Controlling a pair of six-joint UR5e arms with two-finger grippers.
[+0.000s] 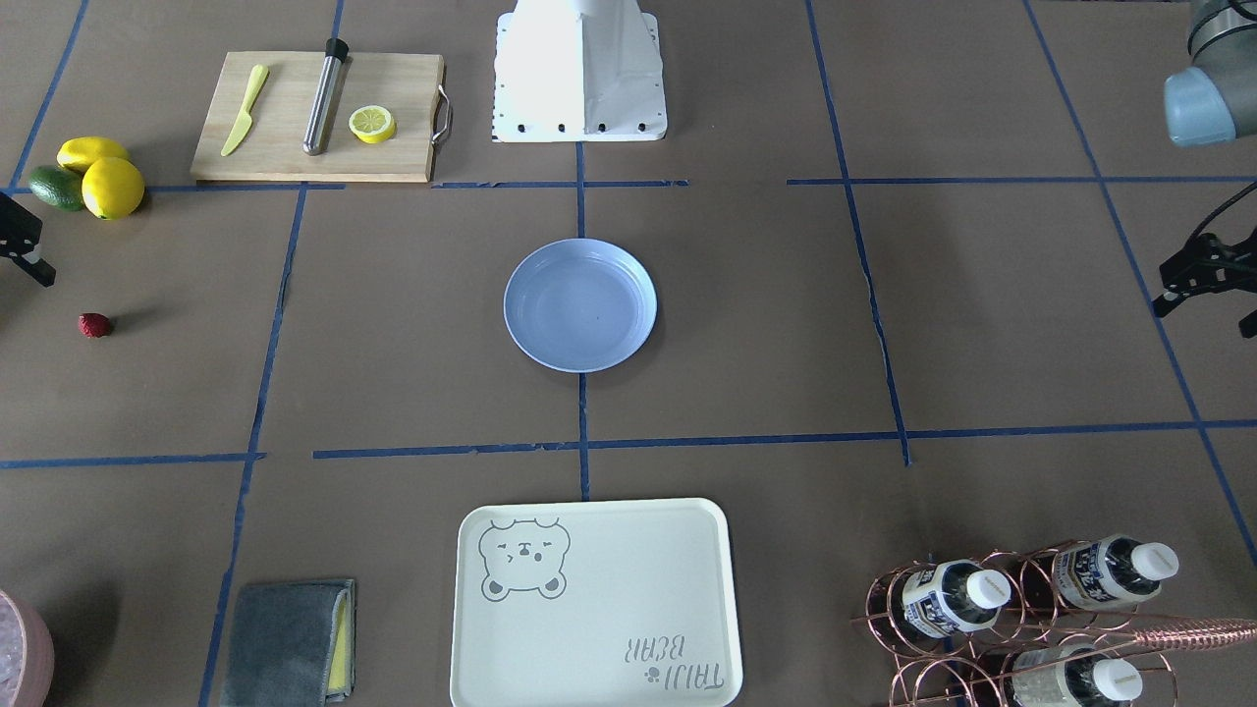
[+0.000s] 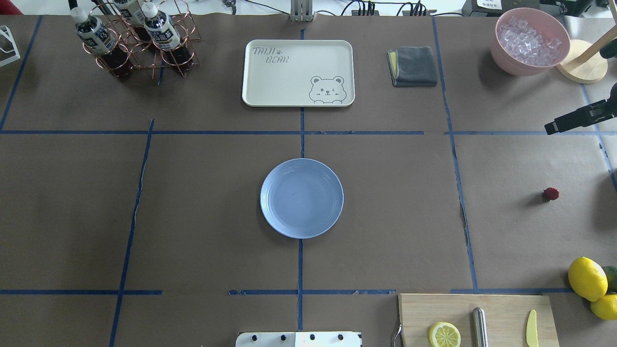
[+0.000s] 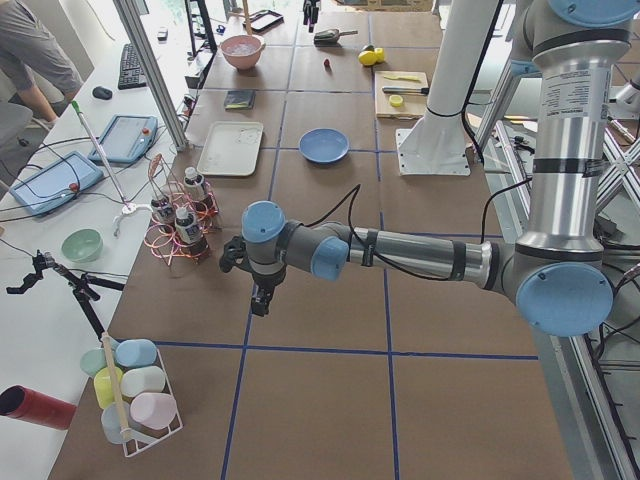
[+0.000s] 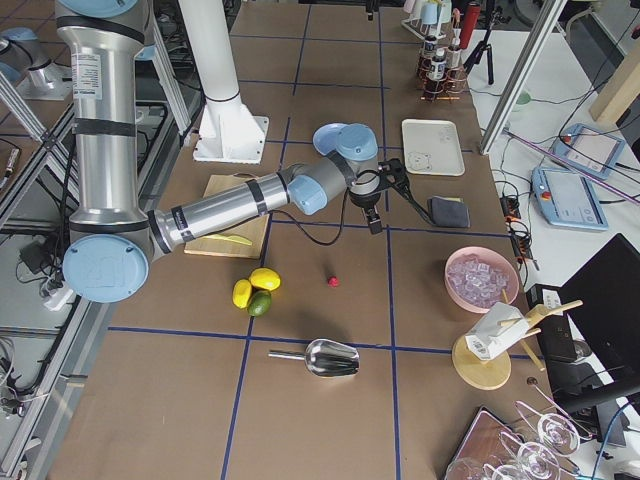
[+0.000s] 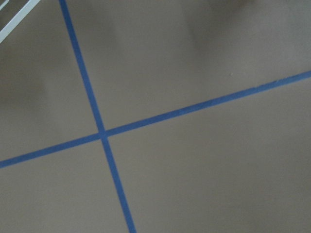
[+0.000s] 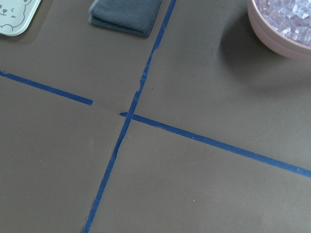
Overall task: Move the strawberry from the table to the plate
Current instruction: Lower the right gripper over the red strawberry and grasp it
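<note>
The strawberry point(image 2: 551, 193), small and dark red, lies on the brown-paper table point(image 2: 193, 217) at the robot's far right; it also shows in the front view point(image 1: 94, 325). The light-blue plate point(image 2: 301, 198) sits empty at the table's centre point(image 1: 579, 304). My right gripper point(image 4: 388, 195) hovers above the table beyond the strawberry, toward the cloth, with its fingers point(image 2: 573, 119) spread and empty. My left gripper point(image 1: 1206, 312) hangs over the far left of the table, near the bottle rack, open and empty point(image 3: 245, 285). The left wrist view shows mostly paper and tape; the right one also shows the cloth, the ice bowl and the tray's corner.
A cutting board point(image 2: 477, 318) with a lemon half, a metal rod and a yellow knife lies near the robot's base. Lemons point(image 2: 587, 278) and an avocado sit right of it. At the far side are a cream bear tray point(image 2: 298, 72), grey cloth point(image 2: 413, 66), ice bowl point(image 2: 529, 41) and bottle rack point(image 2: 135, 38).
</note>
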